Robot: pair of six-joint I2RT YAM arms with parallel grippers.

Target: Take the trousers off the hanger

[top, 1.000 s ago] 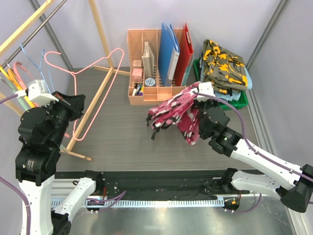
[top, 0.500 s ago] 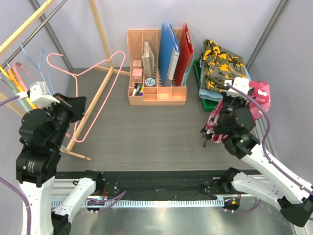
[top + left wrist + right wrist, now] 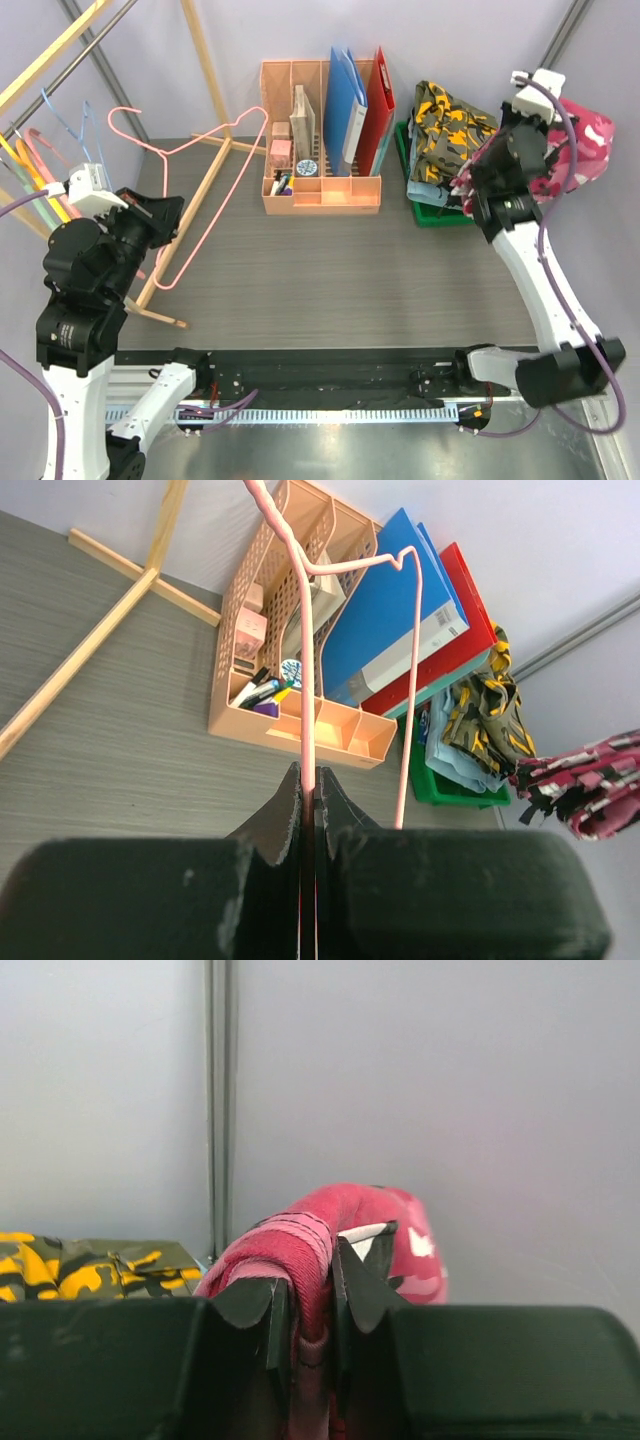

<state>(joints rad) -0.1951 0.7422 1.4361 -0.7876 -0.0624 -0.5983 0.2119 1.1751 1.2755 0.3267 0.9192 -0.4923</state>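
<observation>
The pink camouflage trousers (image 3: 585,140) hang bunched at the far right, beside the wall, with my right gripper (image 3: 548,140) shut on a fold of them. In the right wrist view the red-pink cloth (image 3: 300,1245) is pinched between the fingers of that gripper (image 3: 310,1285). The empty pink wire hanger (image 3: 212,200) is held up at the left by my left gripper (image 3: 170,215), whose jaws (image 3: 311,780) are shut on its wire (image 3: 305,660). Yellow-olive camouflage trousers (image 3: 455,125) top a pile over light blue ones (image 3: 430,190) in a green bin (image 3: 440,217).
A peach desk organiser (image 3: 320,195) with a blue folder (image 3: 342,100) and a red folder (image 3: 378,100) stands at the back centre. A wooden rack frame (image 3: 205,165) and a rail with several coloured hangers (image 3: 40,170) fill the left side.
My right arm has swung the pink trousers from over the table's middle up to the far right, past the green bin. The left arm and hanger shifted only slightly.
</observation>
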